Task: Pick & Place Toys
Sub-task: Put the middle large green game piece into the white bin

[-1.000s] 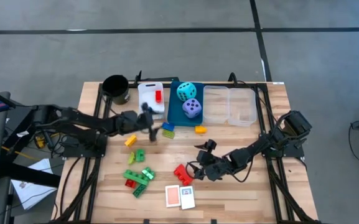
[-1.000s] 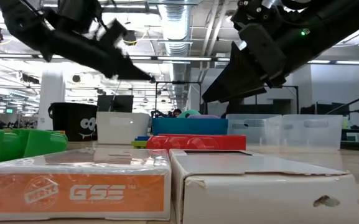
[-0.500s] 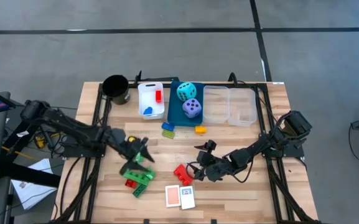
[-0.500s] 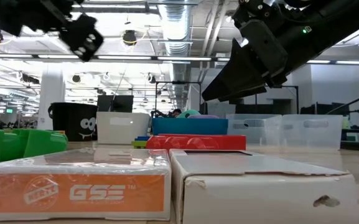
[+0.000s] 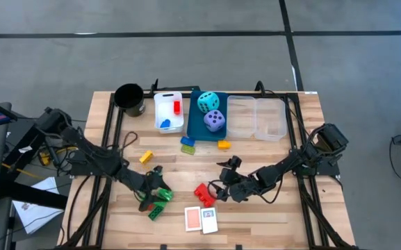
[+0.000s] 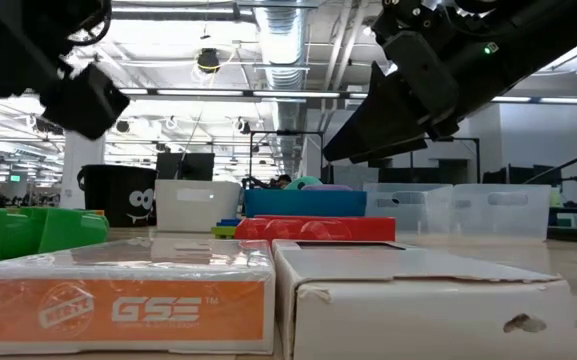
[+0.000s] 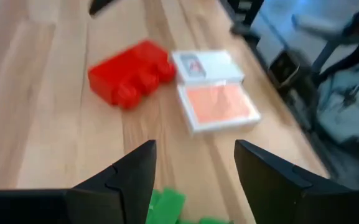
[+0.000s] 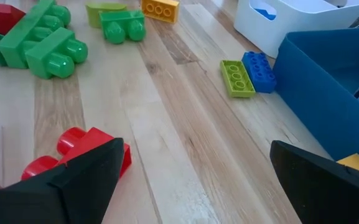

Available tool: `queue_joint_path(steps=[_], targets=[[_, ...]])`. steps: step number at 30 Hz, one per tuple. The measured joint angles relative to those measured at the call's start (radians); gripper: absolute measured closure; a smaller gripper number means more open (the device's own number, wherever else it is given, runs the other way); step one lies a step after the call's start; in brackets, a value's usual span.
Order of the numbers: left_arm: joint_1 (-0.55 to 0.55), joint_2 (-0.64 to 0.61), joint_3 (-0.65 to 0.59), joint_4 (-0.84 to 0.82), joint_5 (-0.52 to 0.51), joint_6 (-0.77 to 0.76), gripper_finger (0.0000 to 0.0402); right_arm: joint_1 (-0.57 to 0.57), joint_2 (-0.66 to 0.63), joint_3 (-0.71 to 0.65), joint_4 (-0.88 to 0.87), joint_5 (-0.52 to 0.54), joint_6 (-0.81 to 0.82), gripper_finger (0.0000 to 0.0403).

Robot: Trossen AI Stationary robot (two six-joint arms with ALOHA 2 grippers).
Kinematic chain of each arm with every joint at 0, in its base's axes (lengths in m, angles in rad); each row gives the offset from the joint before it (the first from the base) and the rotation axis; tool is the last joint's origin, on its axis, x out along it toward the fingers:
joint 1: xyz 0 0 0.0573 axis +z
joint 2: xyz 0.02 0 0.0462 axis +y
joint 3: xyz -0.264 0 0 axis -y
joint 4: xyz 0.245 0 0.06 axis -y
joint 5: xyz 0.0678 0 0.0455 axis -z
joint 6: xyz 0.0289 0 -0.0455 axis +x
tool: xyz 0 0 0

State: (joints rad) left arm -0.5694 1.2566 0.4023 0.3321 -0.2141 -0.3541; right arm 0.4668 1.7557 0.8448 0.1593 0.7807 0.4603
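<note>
Green bricks (image 5: pixel 156 200) sit under your left gripper (image 5: pixel 150 192), jaws spread and empty, poised to grab one. Your right gripper (image 5: pixel 221 189) waits beside the red brick (image 5: pixel 201 192), jaws wide, holding nothing.

The wooden slatted table (image 5: pixel 276 215) carries a black cup (image 5: pixel 129 99), a white bin (image 5: pixel 168 111), a blue bin (image 5: pixel 195 125) and 2 clear bins (image 5: pixel 257 117) along its far edge. Nearer lie loose bricks: yellow (image 5: pixel 145 157), orange (image 5: pixel 224 144), red (image 5: pixel 203 194), green (image 5: pixel 157 209), plus 2 card boxes.
</note>
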Motion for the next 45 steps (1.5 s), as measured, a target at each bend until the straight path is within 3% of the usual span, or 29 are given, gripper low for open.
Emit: queue_joint_path(steps=[12,24,36,45], targets=[[-0.006,0.157,0.0,-0.005,-0.004,0.008,0.0192,-0.033,0.0,0.0,0.007,0.001,0.003,0.0006],[0.056,0.17,-0.001,-0.141,-0.004,0.017,0.0192,-0.038,0.0,0.0,0.006,0.001,0.003,0.0006],[0.124,0.168,0.0,-0.145,-0.002,0.033,0.0194,-0.038,0.0,0.0,0.006,0.001,0.003,0.0006],[0.122,0.168,0.0,-0.13,-0.02,-0.059,0.0273,-0.038,0.0,0.0,0.006,0.001,0.003,0.0006]])
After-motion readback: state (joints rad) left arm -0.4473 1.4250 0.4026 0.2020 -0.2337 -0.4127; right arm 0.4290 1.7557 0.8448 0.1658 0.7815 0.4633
